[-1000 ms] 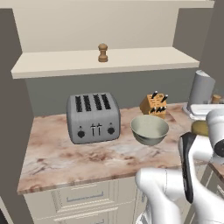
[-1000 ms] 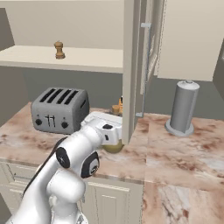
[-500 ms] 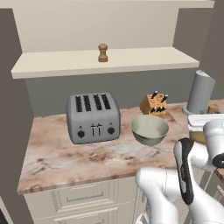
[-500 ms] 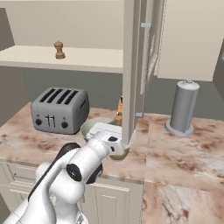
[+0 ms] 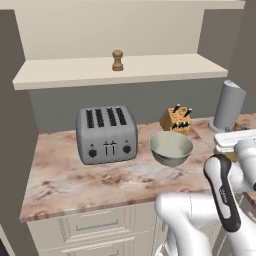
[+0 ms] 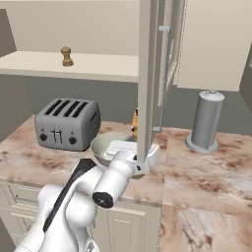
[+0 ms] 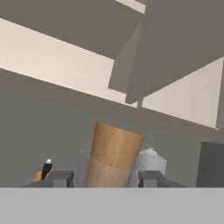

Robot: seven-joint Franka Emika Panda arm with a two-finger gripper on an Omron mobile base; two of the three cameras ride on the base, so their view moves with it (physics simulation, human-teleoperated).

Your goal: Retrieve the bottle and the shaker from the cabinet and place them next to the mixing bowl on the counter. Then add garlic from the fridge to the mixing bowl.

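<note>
Pincer (image 7: 105, 178) clamps narrow on the bottle (image 7: 114, 154), its brown stopper between my 2 fingertips, low beside the mixing bowl (image 5: 171, 148) on the counter (image 5: 75, 182). Shaker (image 5: 117, 60) waits on the cabinet (image 5: 65, 75) shelf. Letting go tilted could topple the bottle against the bowl.

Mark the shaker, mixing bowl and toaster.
shaker (image 5: 117, 60), left base view, its waist.
mixing bowl (image 5: 171, 148), left base view, inner wall.
toaster (image 5: 107, 136), left base view, front face.
</note>
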